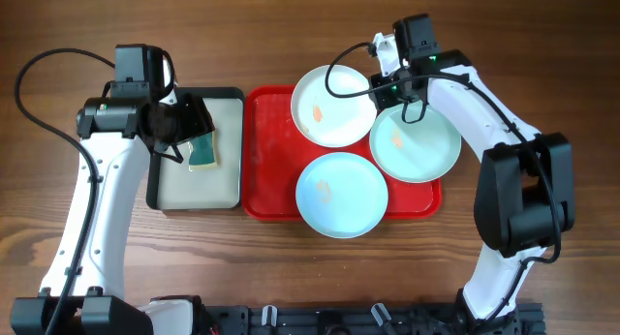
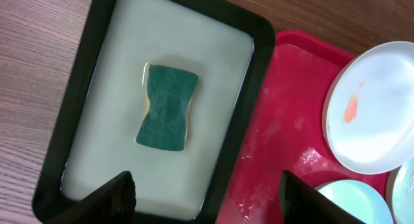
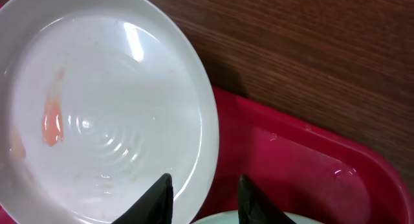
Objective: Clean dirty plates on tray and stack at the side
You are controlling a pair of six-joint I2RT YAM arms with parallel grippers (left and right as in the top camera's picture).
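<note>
Three plates lie on the red tray. The white plate sits at the back and carries an orange smear. One pale green plate is at the right, and a pale blue one is at the front. My right gripper is at the white plate's right rim. In the right wrist view, the right gripper is open and straddles the rim of the white plate, one finger over the plate and the other over the tray. My left gripper is open above a green sponge.
The sponge lies in a black-rimmed tray with a pale wet inside, directly left of the red tray. Bare wooden table surrounds both trays. Black cables loop behind each arm.
</note>
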